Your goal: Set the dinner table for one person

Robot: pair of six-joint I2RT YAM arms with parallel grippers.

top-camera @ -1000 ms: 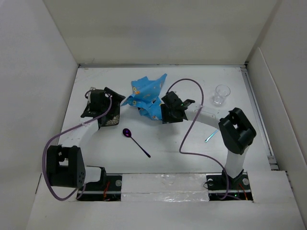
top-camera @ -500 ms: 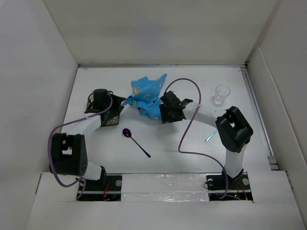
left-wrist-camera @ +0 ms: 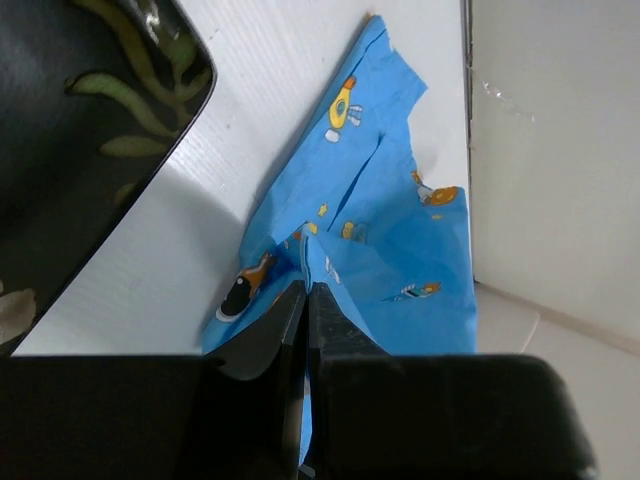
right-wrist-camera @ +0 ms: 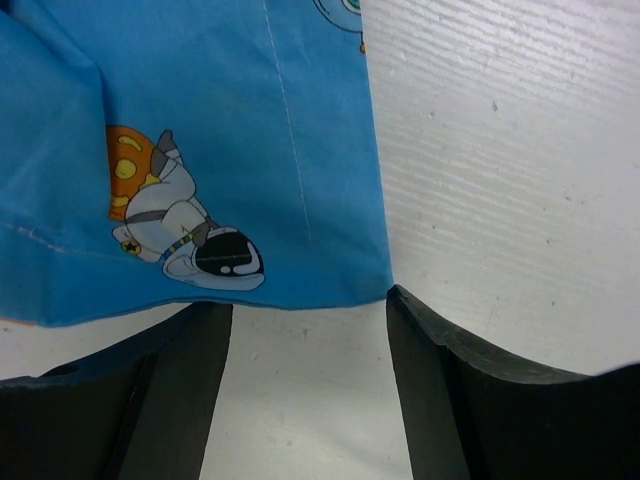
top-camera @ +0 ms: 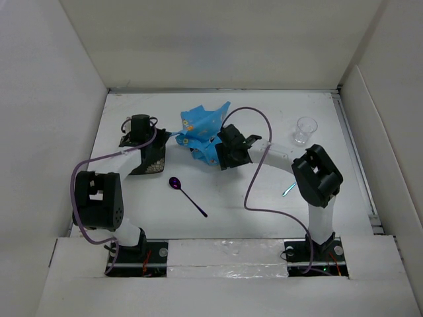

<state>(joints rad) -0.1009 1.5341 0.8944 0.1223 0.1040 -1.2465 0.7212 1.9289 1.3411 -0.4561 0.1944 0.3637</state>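
A crumpled blue cloth (top-camera: 201, 132) printed with cartoon figures lies at the back middle of the white dinner table (top-camera: 264, 218). My left gripper (top-camera: 169, 137) is shut on a fold at the cloth's left edge; in the left wrist view the jaws (left-wrist-camera: 307, 292) pinch the blue fabric (left-wrist-camera: 390, 230). At the cloth's right side my right gripper (top-camera: 219, 157) stands open. Its fingertips (right-wrist-camera: 310, 305) flank the hem of the cloth (right-wrist-camera: 200, 150) and hold nothing. A black patterned plate (top-camera: 151, 160) sits under the left arm, and a purple spoon (top-camera: 186, 192) lies in front.
A clear glass (top-camera: 305, 130) stands at the back right. A thin teal utensil (top-camera: 289, 189) lies near the right arm's elbow. The plate's rim (left-wrist-camera: 90, 140) is close beside the left gripper. White walls bound the table on three sides.
My left gripper has closed from wide open onto the cloth's left edge, and its wrist has swung toward the back. The right gripper has edged slightly left, staying open.
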